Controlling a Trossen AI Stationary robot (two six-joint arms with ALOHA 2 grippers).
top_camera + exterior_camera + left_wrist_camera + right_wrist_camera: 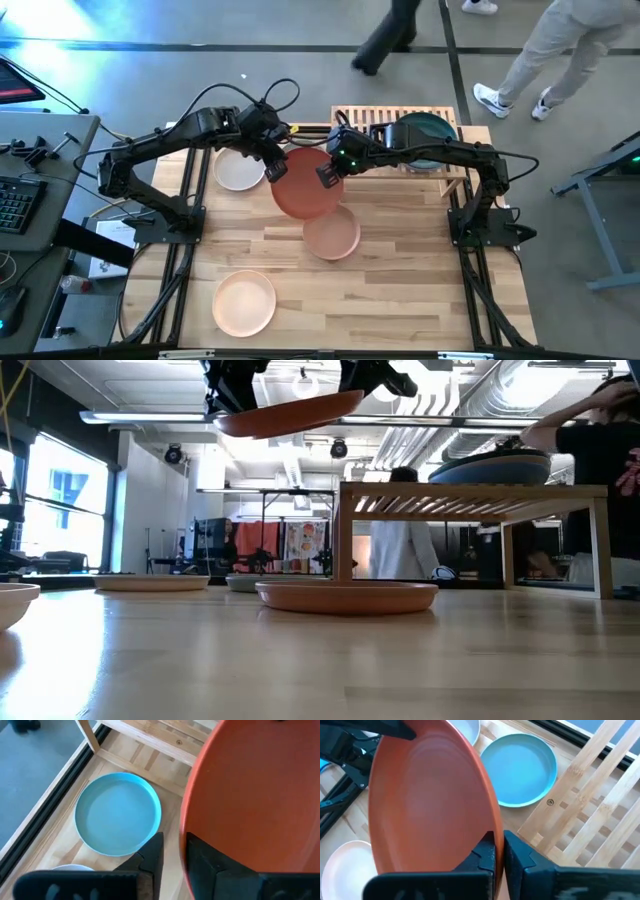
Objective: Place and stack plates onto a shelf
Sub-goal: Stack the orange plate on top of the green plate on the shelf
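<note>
The orange-red plate (305, 183) hangs above the table between both arms, its rim clamped by the right gripper (328, 172) near the shelf (452, 152), while the left gripper (274, 170) straddles the opposite rim, fingers slightly parted.

Wooden counter (400, 290) as landmark. Grey desk (40, 170) just beside its left edge, keyboard (12, 205) on it. Three people (540, 50) on grey floor (150, 60) beyond far edge. Ceiling ducts (520, 390) overhead, clothing rack (270, 545) well behind counter.
</note>
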